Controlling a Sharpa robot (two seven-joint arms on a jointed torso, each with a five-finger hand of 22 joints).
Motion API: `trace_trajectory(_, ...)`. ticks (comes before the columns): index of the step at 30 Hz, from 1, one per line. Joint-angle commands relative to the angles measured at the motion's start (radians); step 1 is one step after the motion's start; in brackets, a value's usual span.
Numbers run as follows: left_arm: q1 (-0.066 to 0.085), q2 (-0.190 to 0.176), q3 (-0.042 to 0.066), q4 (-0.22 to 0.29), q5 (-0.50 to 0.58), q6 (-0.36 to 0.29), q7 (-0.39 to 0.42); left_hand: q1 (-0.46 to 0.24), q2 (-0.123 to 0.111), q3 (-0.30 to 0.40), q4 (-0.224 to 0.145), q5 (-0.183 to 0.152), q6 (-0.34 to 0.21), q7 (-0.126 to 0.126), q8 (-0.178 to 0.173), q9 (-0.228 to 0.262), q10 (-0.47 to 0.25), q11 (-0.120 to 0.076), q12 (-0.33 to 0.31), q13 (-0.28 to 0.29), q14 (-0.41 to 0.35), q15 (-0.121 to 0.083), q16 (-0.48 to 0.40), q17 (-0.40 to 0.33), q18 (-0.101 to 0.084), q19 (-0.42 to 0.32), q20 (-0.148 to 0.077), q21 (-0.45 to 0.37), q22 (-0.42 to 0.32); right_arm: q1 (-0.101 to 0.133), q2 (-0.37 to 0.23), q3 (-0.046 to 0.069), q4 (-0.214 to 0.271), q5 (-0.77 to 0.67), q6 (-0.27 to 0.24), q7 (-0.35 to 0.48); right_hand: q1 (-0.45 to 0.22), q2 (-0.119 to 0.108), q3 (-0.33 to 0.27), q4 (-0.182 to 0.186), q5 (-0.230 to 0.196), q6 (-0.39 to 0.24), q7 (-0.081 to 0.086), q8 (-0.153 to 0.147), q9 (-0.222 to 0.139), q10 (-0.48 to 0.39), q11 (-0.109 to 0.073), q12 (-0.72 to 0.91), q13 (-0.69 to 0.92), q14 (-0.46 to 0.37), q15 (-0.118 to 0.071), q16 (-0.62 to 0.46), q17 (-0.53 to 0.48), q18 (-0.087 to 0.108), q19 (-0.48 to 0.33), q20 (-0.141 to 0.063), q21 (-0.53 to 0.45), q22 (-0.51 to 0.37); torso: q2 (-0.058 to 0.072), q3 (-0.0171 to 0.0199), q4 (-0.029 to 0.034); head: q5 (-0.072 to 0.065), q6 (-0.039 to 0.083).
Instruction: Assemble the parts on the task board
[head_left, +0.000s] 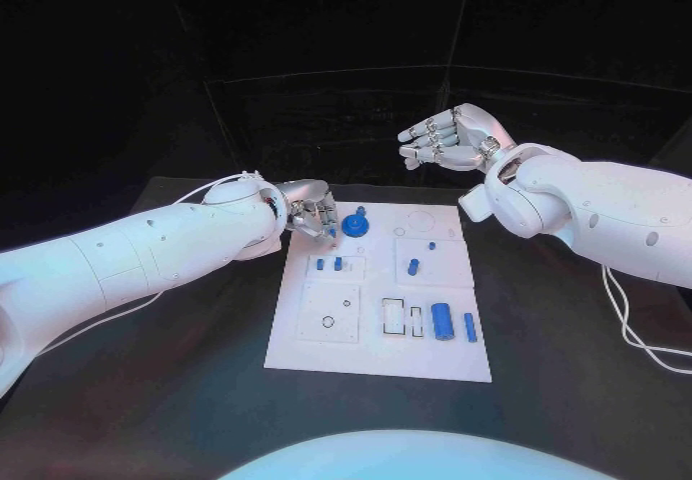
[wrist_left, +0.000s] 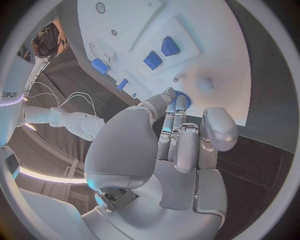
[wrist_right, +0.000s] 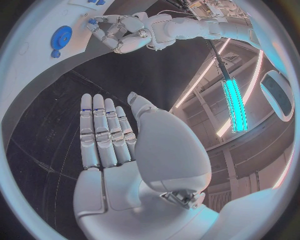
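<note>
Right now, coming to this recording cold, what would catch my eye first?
First the white task board in the middle of the black table, dotted with small blue parts, among them a round blue gear near its far edge. Next the left hand, reaching down to the board's far left corner beside that gear. The right hand hangs raised beyond the board, holding nothing.

Head view: you looked down on the task board (head_left: 378, 290) from above.
Left wrist view: you sat close behind the left hand (wrist_left: 172, 150), facing the board.
Right wrist view: behind the right hand (wrist_right: 119, 150), you shared the board's far end.
</note>
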Motion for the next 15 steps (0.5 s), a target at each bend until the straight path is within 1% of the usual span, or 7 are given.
trace_trajectory(1, -0.002, 0.001, 0.000, -0.003, 0.014, 0.036, -0.007, -0.013, 0.000, 0.000, -0.001, 0.003, 0.002, -0.003, -0.008, 0.000, 0.005, 0.001, -0.007, -0.002, 0.042, -0.008, 0.001, -0.002, -0.020, 0.009, -0.001, 0.005, 0.002, 0.002, 0.001, 0.001, 0.000, 0.003, 0.007, 0.010, -0.007, 0.000, -0.001, -0.006, 0.004, -0.006, -0.001, -0.002, 0.001, -0.008, -0.002, -0.001, 0.000, -0.006, -0.002, -0.005, -0.001, 0.003, 0.005, 0.004, -0.004, -0.001, 0.001, -0.0008, -0.0015, 0.001, 0.000)
trace_trajectory(4, -0.005, 0.002, 0.000, -0.008, 0.014, 0.039, -0.008, -0.014, -0.001, 0.000, -0.001, 0.003, 0.001, -0.003, -0.009, -0.001, 0.004, 0.001, -0.009, -0.002, 0.041, -0.008, 0.001, -0.004, -0.020, 0.009, -0.001, 0.006, 0.003, 0.002, 0.001, 0.001, 0.000, 0.003, 0.007, 0.010, -0.007, 0.000, -0.001, -0.006, 0.004, -0.006, -0.001, -0.002, 0.001, -0.008, -0.002, -0.001, 0.000, -0.006, -0.002, -0.005, -0.001, 0.003, 0.005, 0.004, -0.004, -0.001, 0.001, 0.0000, -0.0033, 0.003, -0.001)
trace_trajectory(7, -0.006, 0.003, 0.000, -0.012, 0.014, 0.042, -0.009, -0.014, -0.001, 0.000, -0.001, 0.003, 0.001, -0.003, -0.009, -0.001, 0.004, 0.001, -0.009, -0.002, 0.041, -0.008, 0.001, -0.004, -0.020, 0.009, -0.001, 0.006, 0.003, 0.002, 0.002, 0.001, 0.000, 0.003, 0.007, 0.010, -0.007, 0.000, -0.001, -0.006, 0.004, -0.006, -0.001, -0.002, 0.001, -0.008, -0.002, -0.001, 0.000, -0.006, -0.002, -0.005, -0.001, 0.003, 0.005, 0.004, -0.004, -0.001, 0.001, 0.0007, -0.0030, 0.002, -0.002)
trace_trajectory(11, -0.007, 0.008, 0.000, -0.019, 0.014, 0.046, -0.009, -0.015, -0.002, 0.000, -0.001, 0.003, 0.001, -0.003, -0.010, -0.001, 0.004, 0.001, -0.010, -0.002, 0.041, -0.008, 0.001, -0.004, -0.020, 0.009, -0.001, 0.006, 0.004, 0.002, 0.003, 0.001, 0.000, 0.003, 0.007, 0.010, -0.007, 0.000, -0.001, -0.006, 0.004, -0.006, -0.001, -0.002, 0.001, -0.008, -0.002, -0.001, 0.000, -0.006, -0.002, -0.005, -0.001, 0.003, 0.005, 0.004, -0.004, -0.001, 0.000, 0.0006, -0.0005, 0.000, -0.002)
trace_trajectory(15, -0.009, 0.016, 0.000, -0.031, 0.014, 0.046, -0.008, -0.015, -0.002, 0.000, -0.001, 0.003, 0.000, -0.003, -0.011, -0.001, 0.004, 0.001, -0.010, -0.002, 0.041, -0.008, 0.000, -0.005, -0.020, 0.009, -0.001, 0.006, 0.004, 0.002, 0.004, 0.001, 0.000, 0.003, 0.008, 0.010, -0.007, 0.000, -0.001, -0.006, 0.004, -0.006, -0.001, -0.002, 0.001, -0.008, -0.002, -0.001, 0.000, -0.006, -0.002, -0.005, -0.001, 0.003, 0.005, 0.004, -0.004, -0.001, 0.001, 0.0006, -0.0008, 0.001, -0.003)
